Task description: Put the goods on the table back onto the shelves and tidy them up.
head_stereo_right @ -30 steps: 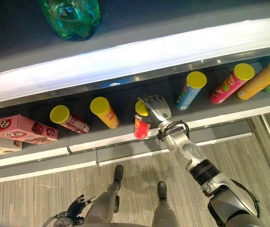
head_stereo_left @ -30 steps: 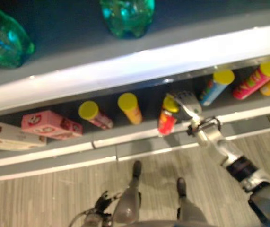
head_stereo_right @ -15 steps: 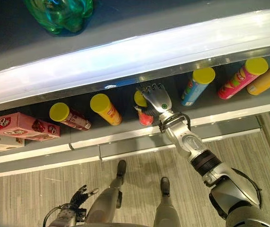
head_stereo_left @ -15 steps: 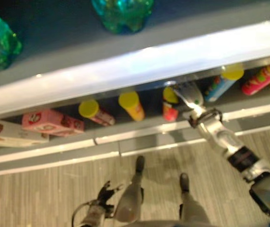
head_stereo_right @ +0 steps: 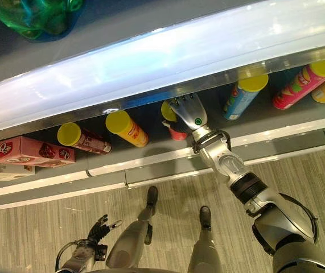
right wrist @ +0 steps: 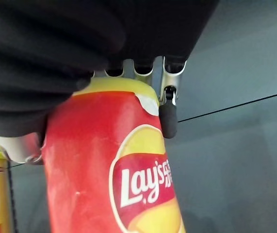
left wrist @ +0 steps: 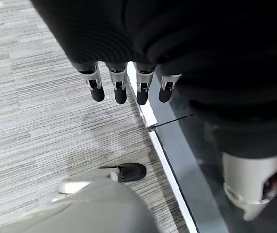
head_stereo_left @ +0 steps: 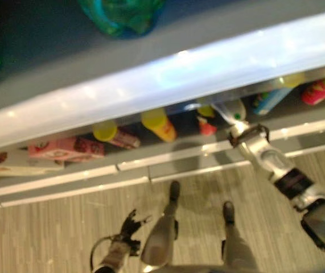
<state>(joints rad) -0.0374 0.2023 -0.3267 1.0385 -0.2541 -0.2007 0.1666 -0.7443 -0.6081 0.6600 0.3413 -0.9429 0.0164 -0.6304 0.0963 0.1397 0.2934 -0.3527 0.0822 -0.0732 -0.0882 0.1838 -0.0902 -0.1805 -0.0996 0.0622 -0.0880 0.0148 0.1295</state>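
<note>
A red chip can (right wrist: 114,174) with a yellow lid stands on the lower shelf (head_stereo_right: 151,165), between a yellow can and a blue one. My right hand (head_stereo_right: 189,111) reaches into the shelf and is shut on the can's top. In the right wrist view its fingers (right wrist: 167,119) curl over the lid and side. Only the can's lower red part (head_stereo_right: 177,133) and part of its lid show beside the hand in the eye views. My left hand (head_stereo_right: 97,233) hangs low by the floor, and its fingers (left wrist: 119,90) are straight and hold nothing.
On the same shelf stand a yellow can (head_stereo_right: 127,128), a dark red can (head_stereo_right: 82,140), a pink box (head_stereo_right: 31,152), a blue can (head_stereo_right: 242,98) and a pink can (head_stereo_right: 301,85). The lit edge of the upper shelf (head_stereo_right: 151,62) overhangs them, with green bottles (head_stereo_right: 31,14) above.
My right hand has carried the red can from the shelf's front edge deeper in, under the upper shelf's lit edge. The whole picture has shifted with the camera.
</note>
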